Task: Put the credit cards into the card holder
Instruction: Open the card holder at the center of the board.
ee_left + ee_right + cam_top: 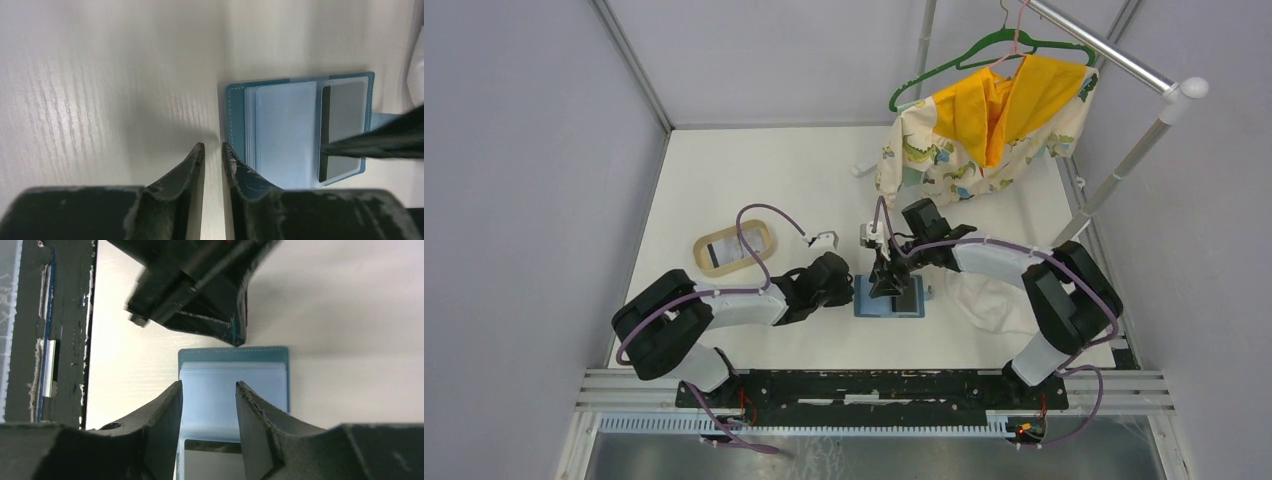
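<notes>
- White bench (754, 160) under both arms; our left pincer (213, 155) shows only a narrow slit and grips nothing.
- Just right of its tips lies the open card holder (235, 115), long axis running rightward.
- Our right pincer (209, 386), half open and empty, hovers over the sleeves, nearer the dark credit card (345, 105).

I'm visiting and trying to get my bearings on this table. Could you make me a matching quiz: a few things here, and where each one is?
Things:
1 card holder
2 oval tray
3 jacket
4 white cloth

Places:
A on a green hanger
B beside the holder, under the right arm
C lying open where the two arms meet
D behind the left arm, on the table's left

Pairs: 1-C, 2-D, 3-A, 4-B
</notes>
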Robot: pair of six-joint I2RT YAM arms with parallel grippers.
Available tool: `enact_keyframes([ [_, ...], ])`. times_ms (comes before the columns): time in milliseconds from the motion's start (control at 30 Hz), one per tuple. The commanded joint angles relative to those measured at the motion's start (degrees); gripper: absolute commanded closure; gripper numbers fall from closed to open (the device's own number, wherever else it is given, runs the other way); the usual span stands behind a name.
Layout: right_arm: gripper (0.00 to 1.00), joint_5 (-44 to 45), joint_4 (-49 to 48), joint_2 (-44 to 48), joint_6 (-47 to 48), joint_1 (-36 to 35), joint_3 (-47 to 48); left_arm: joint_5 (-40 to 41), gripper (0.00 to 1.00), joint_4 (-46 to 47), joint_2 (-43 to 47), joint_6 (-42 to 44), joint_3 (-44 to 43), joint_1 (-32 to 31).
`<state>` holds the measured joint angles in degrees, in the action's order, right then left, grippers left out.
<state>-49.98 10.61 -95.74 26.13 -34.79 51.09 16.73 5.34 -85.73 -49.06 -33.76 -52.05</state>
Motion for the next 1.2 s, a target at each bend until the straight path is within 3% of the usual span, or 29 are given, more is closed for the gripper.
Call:
enact_keyframes([
  [0, 0.56, 0.90, 2.16, 10.50, 12.36, -0.34, -0.03, -3.84, 0.76, 0.69, 1.50, -0.40, 2.16, -0.05],
  [167, 0.86, 5.18, 5.79, 14.24, 27.05, -0.35, -3.78, -4.50, 0.81, 0.98, 2.24, -0.89, 2.35, -0.98],
  [300, 1.00, 7.37, 5.70, 14.61, 35.08, -0.33, -7.75, -4.42, 0.82, 0.98, 3.53, -1.38, 2.95, -2.18],
  [533, 1.00, 11.11, 4.69, 8.22, 32.92, -1.10, -7.50, -2.59, 0.83, -1.74, 7.83, 0.94, 2.70, -2.70],
  [767, 0.95, 14.55, 6.98, 11.28, 30.18, -1.15, -3.43, 11.39, 0.80, -13.91, 18.80, 6.78, 0.37, -2.62],
  [867, 0.88, 14.95, 9.15, 14.36, 29.88, -0.61, -0.55, 21.37, 0.65, -19.53, 21.32, 9.61, -2.50, -1.61],
  [933, 0.78, 14.98, 10.52, 15.96, 29.02, -0.59, 1.09, 24.50, 0.53, -22.62, 22.10, 10.32, -4.02, 1.11],
  [1033, 0.66, 12.43, 12.89, 17.05, 26.97, -0.61, 3.16, 19.91, 0.42, -21.71, 24.40, 12.45, -3.60, 10.55],
  [1167, 0.62, 10.68, 12.53, 17.02, 24.70, -0.60, 2.97, 12.09, 0.26, -17.99, 27.51, 14.40, -2.47, 23.39],
])
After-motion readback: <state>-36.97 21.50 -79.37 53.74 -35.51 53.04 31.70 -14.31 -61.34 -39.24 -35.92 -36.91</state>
